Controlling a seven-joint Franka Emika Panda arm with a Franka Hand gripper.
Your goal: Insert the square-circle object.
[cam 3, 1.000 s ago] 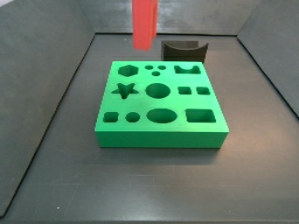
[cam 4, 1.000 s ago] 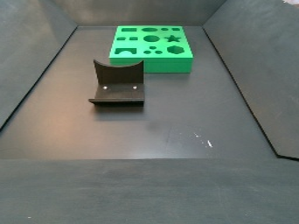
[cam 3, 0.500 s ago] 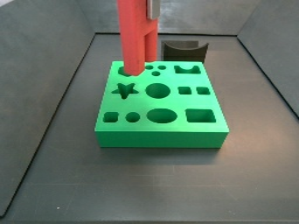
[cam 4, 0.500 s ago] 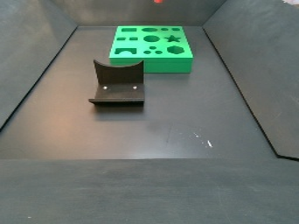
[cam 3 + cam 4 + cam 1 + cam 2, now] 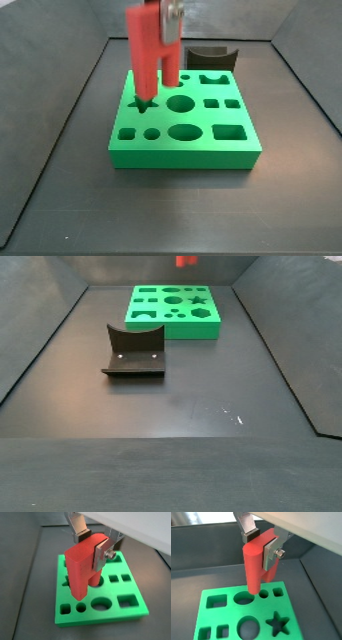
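Both wrist views show my gripper [image 5: 90, 542] above the green board [image 5: 100, 619], its jaws closed part-way onto the square-circle object [image 5: 83, 572], a long red piece with two legs. One silver finger [image 5: 271, 549] lies flat against its upper side face.

Long axis: close to upright, with a slight lean in a side view [image 5: 147, 55]. The lower end points down at the board. That end looks round [image 5: 254, 587] and hangs by the oval hole, next to the small round hole. Whether the tip touches the board or clears it, I cannot tell.

Surface: dark grey floor [image 5: 201, 436], matt, enclosed by dark sloping walls [image 5: 54, 30]. The board [image 5: 174, 328] sits towards one end. The fixture [image 5: 134, 351] stands apart from it on the floor.
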